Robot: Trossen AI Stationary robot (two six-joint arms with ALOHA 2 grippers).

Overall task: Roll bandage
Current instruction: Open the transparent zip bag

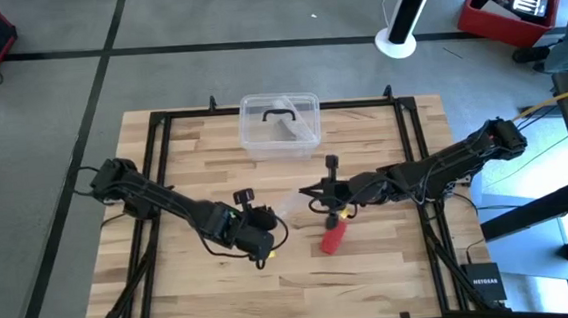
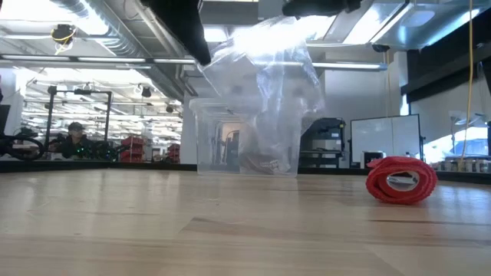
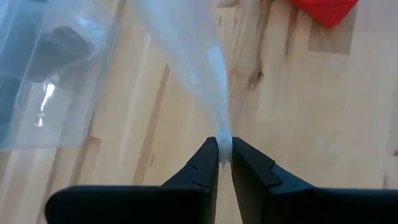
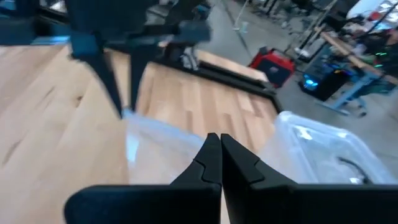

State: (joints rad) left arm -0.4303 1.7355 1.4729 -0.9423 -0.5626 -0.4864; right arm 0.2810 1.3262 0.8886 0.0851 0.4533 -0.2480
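The table [image 1: 172, 277] is a pale wood top in a black frame, with both arms reaching in over its middle. At the far edge sits a clear box [image 1: 280, 126] with a black handle, apart from everything else.

Between the two grippers hangs a clear plastic bag [image 2: 265, 84], lifted off the wood and stretched from one to the other. The left gripper [image 3: 224, 155] has its jaws clamped on one gathered edge of the bag; the film bunches to a thin strand right where the fingers meet. The right gripper [image 4: 214, 142] has its jaws together, and in the right wrist view the bag lies just past the fingertips. The low view shows the bag hanging from both arms, so this one most likely pinches the opposite edge, though the contact itself is not plain.

The bandage [image 1: 334, 238] lies on the table as a small red roll, just below the right gripper in the high view and clear of the bag. In the low view it rests on its side, wound up, with the open core showing.

Rolling looks done, judged from the wound shape. The step in hand seems to be handling the bag, perhaps to open it for the roll. The next move calls for spreading the bag's mouth and freeing one gripper to fetch the roll.
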